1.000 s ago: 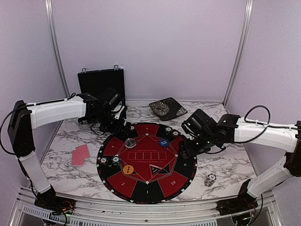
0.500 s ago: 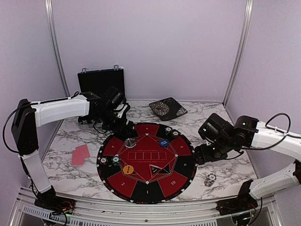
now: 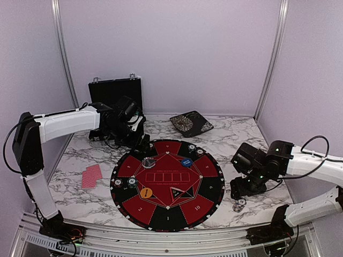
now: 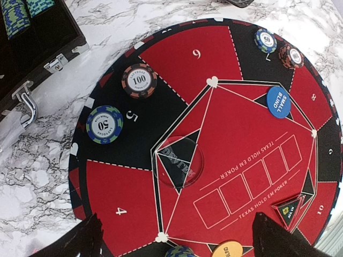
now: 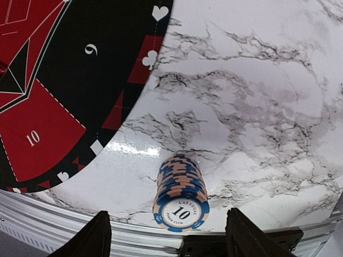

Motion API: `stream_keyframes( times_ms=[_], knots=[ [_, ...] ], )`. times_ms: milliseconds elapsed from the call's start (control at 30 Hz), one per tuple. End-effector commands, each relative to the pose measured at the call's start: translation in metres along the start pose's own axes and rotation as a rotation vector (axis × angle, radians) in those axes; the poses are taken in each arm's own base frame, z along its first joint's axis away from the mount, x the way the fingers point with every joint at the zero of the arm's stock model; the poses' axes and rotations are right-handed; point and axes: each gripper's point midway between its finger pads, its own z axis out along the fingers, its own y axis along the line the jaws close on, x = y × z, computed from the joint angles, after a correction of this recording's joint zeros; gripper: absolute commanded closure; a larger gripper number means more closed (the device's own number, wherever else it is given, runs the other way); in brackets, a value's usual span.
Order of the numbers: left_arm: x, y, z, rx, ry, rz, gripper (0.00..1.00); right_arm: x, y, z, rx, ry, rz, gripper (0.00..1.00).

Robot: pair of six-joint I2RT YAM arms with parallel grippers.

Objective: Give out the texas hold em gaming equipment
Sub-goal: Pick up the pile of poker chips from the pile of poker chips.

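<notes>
A blue-and-orange stack of "10" poker chips (image 5: 180,193) stands on the marble just off the mat's right edge, also seen from the top (image 3: 239,204). My right gripper (image 5: 169,238) is open and hovers over it, one finger on each side, not touching; it shows in the top view (image 3: 242,189). My left gripper (image 4: 177,242) is open and empty above the mat's far left (image 3: 141,141). On the mat lie a "100" chip (image 4: 139,81), a "50" chip (image 4: 104,124), a clear dealer disc (image 4: 179,164), a blue disc (image 4: 278,101) and an orange disc (image 3: 146,192). Red-backed cards (image 3: 91,175) lie left.
The round red-and-black mat (image 3: 161,214) fills the table's middle. The black hinged case (image 3: 115,93) stands open at the back left, with chips inside (image 4: 16,16). A dark patterned pad (image 3: 191,123) lies at the back. The table's metal front rail (image 5: 64,222) runs close to the chip stack.
My right gripper has moved off the mat's right edge, right and toward the front, to above the chip stack. My left gripper has stayed nearly in place.
</notes>
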Motion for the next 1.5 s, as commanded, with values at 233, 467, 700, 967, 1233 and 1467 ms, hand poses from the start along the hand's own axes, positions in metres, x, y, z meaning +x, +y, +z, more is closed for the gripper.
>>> stream_keyframes(
  times_ms=[233,467,700,967,1233,1467],
  knots=[
    [0.003,0.001,-0.004,0.023,-0.004,0.001,0.01,0.019,-0.01,0.017,0.01,0.044,0.058,0.32],
    [0.004,0.002,-0.004,0.023,-0.003,-0.001,0.01,0.017,-0.007,0.026,0.008,0.04,0.061,0.34],
    [0.006,0.003,-0.005,0.021,-0.004,-0.004,0.01,0.017,-0.008,0.032,0.022,0.039,0.063,0.4],
    [0.007,0.002,-0.004,0.025,-0.002,-0.005,0.01,0.018,-0.008,0.037,0.029,0.05,0.06,0.47],
    [0.008,0.002,-0.004,0.025,-0.001,-0.008,0.01,0.02,-0.009,0.039,0.036,0.054,0.06,0.5],
    [0.008,0.002,-0.003,0.026,0.003,-0.008,0.01,0.023,-0.012,0.042,0.046,0.063,0.057,0.53]
  ],
)
